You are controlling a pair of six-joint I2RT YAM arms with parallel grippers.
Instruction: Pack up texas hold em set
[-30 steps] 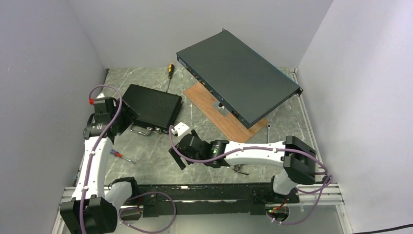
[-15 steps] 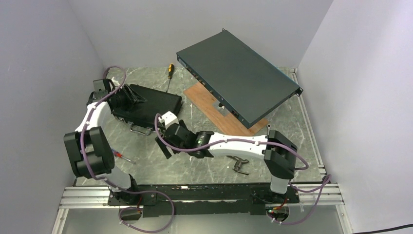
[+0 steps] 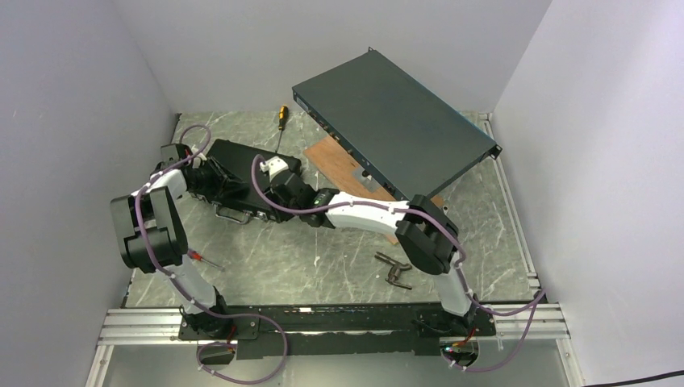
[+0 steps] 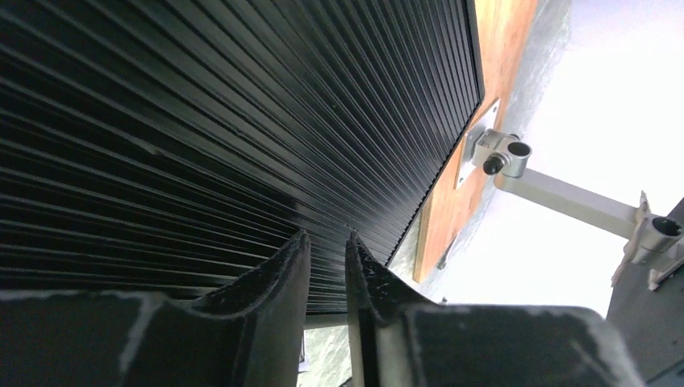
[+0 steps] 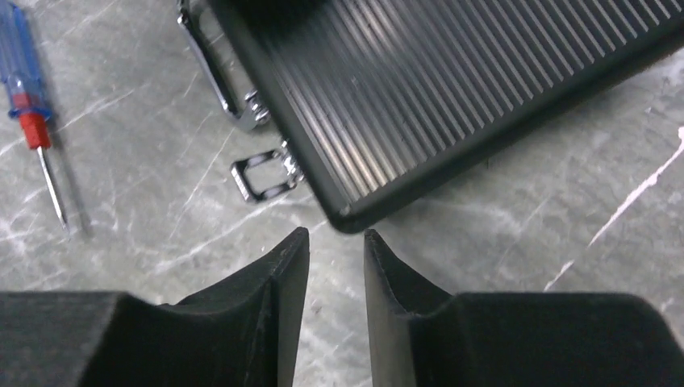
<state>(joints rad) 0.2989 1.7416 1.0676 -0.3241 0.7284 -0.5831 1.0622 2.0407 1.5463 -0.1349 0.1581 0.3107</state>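
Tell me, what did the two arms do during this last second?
The right gripper swung away from the bases and leftward, ending at the near right corner of the black case. The left arm folded up, bringing the left gripper over the case's left end. Both pairs of jaws narrowed to a slit, gripping nothing. The case, grey box and pliers stayed put.

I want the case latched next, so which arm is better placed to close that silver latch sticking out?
Probably right: the right hand hovers just off the briefcase corner beside the latch; the left hand is over the ribbed lid, no latch in its view.
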